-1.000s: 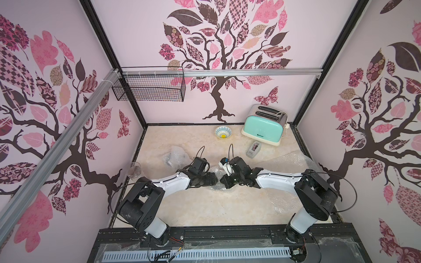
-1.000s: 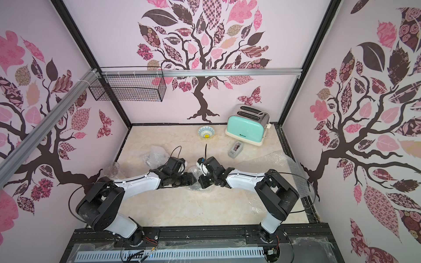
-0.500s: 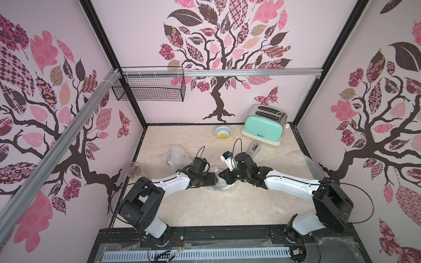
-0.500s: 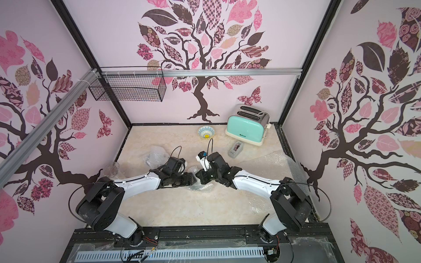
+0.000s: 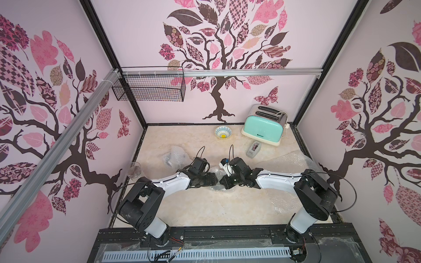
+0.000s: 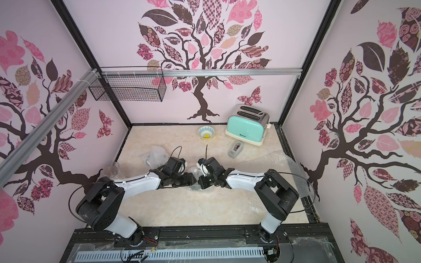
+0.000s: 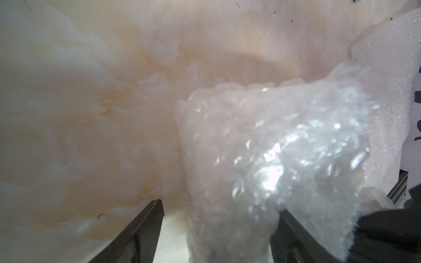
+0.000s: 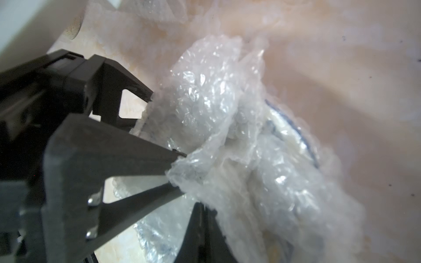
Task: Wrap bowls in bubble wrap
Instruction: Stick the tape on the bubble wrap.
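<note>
In both top views I have the two arms meeting nose to nose at the centre of the frame, over a crumpled bubble wrap bundle [image 5: 214, 170] that lies on the pale marbled table [image 5: 205, 209]. My left gripper [image 5: 215, 180] comes in from the left of the frame and my right gripper [image 5: 222, 182] from the right, their tips almost touching.

On the left wrist camera the left jaws stand spread wide with the bundle between them. The wrap lies against one finger [image 7: 293, 230], and a strip of bare table shows between it and the other finger [image 7: 145, 230].

On the right wrist camera the right gripper's fingers are pressed together at the edge of the wrap. I cannot tell whether a fold is caught between them. Through the plastic there I make out the blue rim of a bowl [image 8: 306, 142] inside the bundle.

A bare bowl [image 5: 223, 132] with a yellow centre sits at the upper centre, just left of the mint toaster [image 5: 262, 129]. A second bundle [image 5: 175, 157] of crumpled wrap lies left of centre. A flat sheet of bubble wrap [image 5: 289, 161] is at the right, and a tape dispenser [image 5: 253, 149] sits just below the toaster. A clear glass [image 5: 134, 169] stands at the table's left edge.
</note>
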